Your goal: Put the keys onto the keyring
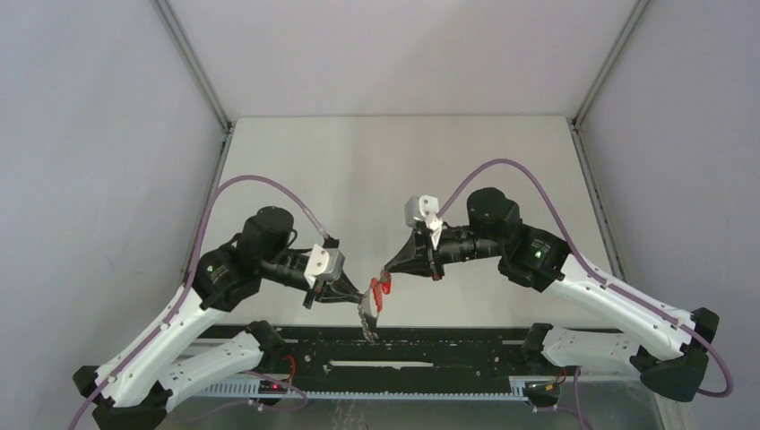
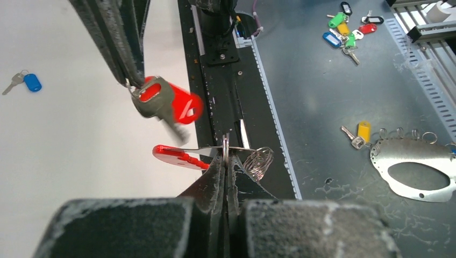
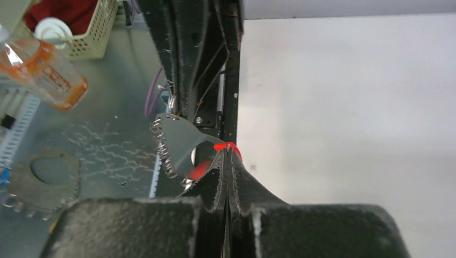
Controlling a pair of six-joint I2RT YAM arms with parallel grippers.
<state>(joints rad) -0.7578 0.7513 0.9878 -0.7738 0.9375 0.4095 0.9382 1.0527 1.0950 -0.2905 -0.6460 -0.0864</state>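
Observation:
My left gripper (image 1: 361, 298) (image 2: 226, 157) is shut on the keyring (image 2: 226, 146), pinching one silver ring edge-on. The keyring's red band (image 2: 177, 157) sticks out to the left and a coil of small rings (image 2: 258, 162) to the right. It hangs above the table's near edge (image 1: 367, 321). My right gripper (image 1: 387, 271) (image 3: 228, 154) is shut on the red-tagged key (image 2: 172, 103) (image 1: 381, 288), held just above and beside the keyring, whose silver part (image 3: 180, 137) shows in the right wrist view. The blue-tagged key (image 2: 31, 82) lies on the white table.
A black rail (image 1: 430, 345) runs along the table's near edge. On the dark bench below it lie several colour-tagged keys (image 2: 347, 27), a yellow-tagged key (image 2: 361, 131) and a metal ring plate (image 2: 414, 172). A basket (image 3: 91, 32) and an orange bottle (image 3: 45, 70) stand there too.

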